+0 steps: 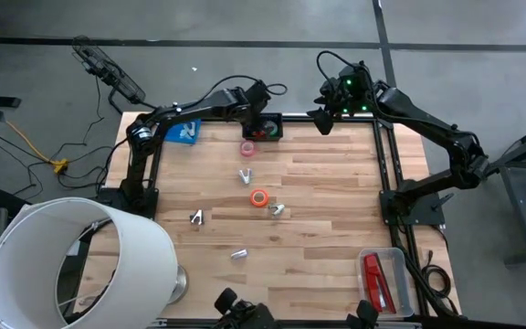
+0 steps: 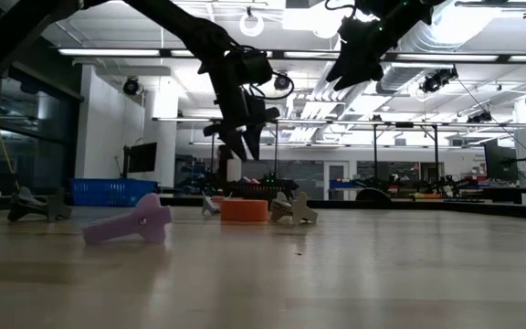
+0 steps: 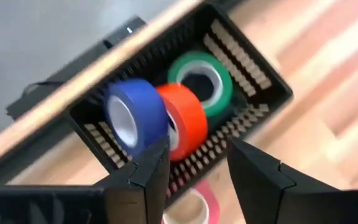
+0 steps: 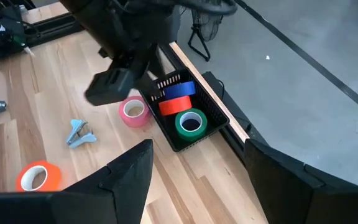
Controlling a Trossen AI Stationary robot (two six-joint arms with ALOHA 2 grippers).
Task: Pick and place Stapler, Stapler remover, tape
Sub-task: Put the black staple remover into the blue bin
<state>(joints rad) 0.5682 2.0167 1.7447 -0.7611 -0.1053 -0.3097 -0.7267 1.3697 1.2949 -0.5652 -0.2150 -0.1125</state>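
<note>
A black slotted basket (image 3: 253, 112) is set at the far edge of the wooden desk (image 1: 336, 210), near its middle, and three tape rolls are stood in it side by side: a blue roll (image 3: 134, 115), a red-orange roll (image 3: 185, 118) and a green roll (image 3: 204, 78). The left gripper (image 3: 194, 171) is held just above the basket's near wall, its fingers parted and nothing gripped between them. A pink tape roll (image 4: 133, 112) is laid on the desk just beside the basket, below that gripper. An orange tape roll (image 1: 259, 198) is found toward the desk's centre, with a light blue staple remover (image 4: 78, 134) between it and the pink roll. Further silvery staple removers (image 1: 196, 217) are scattered toward the near edge, apart from one another.

The right gripper (image 4: 194, 168) is raised over the far edge, to the right of the basket, its fingers spread wide and empty. The red stapler (image 1: 373, 279) is lodged in a clear tray (image 1: 398, 265) at the near right corner. A large white lampshade (image 1: 71, 260) is seen over the near left corner, and a blue basket (image 1: 186, 132) lies at the far left corner.
</note>
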